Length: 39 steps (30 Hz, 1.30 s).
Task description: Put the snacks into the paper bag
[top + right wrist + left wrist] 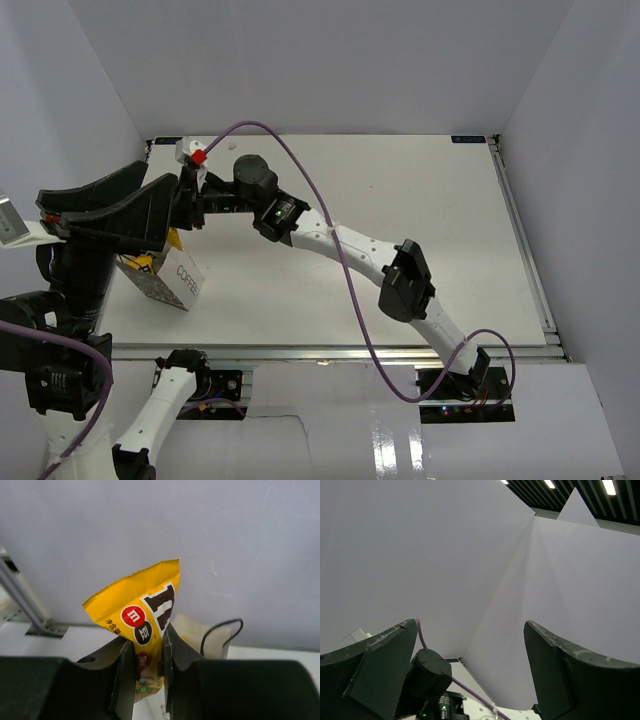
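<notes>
My right gripper (147, 640) is shut on a yellow M&M's packet (142, 615), which sticks up between the fingers. Just behind it is the paper bag (212, 642) with its black cord handle. In the top view the bag (183, 280), printed "COFFEE", stands at the table's left, and my right gripper (186, 200) reaches over its far side. A bit of yellow (174, 239) shows at the bag's top. My left gripper (150, 205) is open and empty, raised high over the bag and hiding part of it. In its own view it (470, 627) faces the walls.
A small white and red piece (193, 153) sits on the right arm's wrist. The right arm (360, 255) stretches diagonally across the table with its purple cable (300, 165) looping above. White walls close in the back and both sides.
</notes>
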Motion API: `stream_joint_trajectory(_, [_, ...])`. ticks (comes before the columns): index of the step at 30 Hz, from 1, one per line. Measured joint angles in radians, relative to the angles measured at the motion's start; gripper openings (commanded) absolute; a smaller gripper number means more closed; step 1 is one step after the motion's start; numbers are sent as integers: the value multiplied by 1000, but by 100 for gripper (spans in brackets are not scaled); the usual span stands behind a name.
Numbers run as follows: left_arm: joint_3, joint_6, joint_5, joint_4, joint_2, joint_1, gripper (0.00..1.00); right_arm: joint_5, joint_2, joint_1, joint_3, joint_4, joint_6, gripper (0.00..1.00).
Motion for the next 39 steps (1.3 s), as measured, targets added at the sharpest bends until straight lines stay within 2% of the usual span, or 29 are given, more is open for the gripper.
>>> stream_joint_trajectory(7, [0,-35,0,-21,0,0,98,182,100,85,91,171,34,10])
stream_joint_trajectory(13, [0,-53,0,-27,-1,0,98,270,136,130,91,242,-40,13])
stream_joint_trajectory(16, [-2,-61,0,-29,-4,0,98,294,156,129,90,269,-91,22])
stream_joint_trajectory(17, [-2,-64,0,-31,-6,0,98,298,160,128,87,270,-106,33])
stream_joint_trajectory(20, [-3,-70,0,-34,-10,0,98,306,166,123,64,282,-144,53])
stream_joint_trajectory(21, [-3,-72,1,-34,-11,0,98,307,166,121,52,286,-159,65])
stream_joint_trajectory(23, [-3,-78,4,-36,-12,0,98,307,167,118,37,290,-176,73])
stream_joint_trajectory(29, [-14,-93,17,-39,-12,0,98,288,168,117,28,292,-213,78])
stream_joint_trajectory(36, [-22,-101,29,-39,-12,0,98,267,158,116,23,264,-249,80])
stream_joint_trajectory(37, [-22,-100,35,-39,-12,0,98,256,151,114,22,242,-251,82])
stream_joint_trajectory(39, [-24,-100,47,-38,-12,0,98,227,115,106,5,173,-249,100])
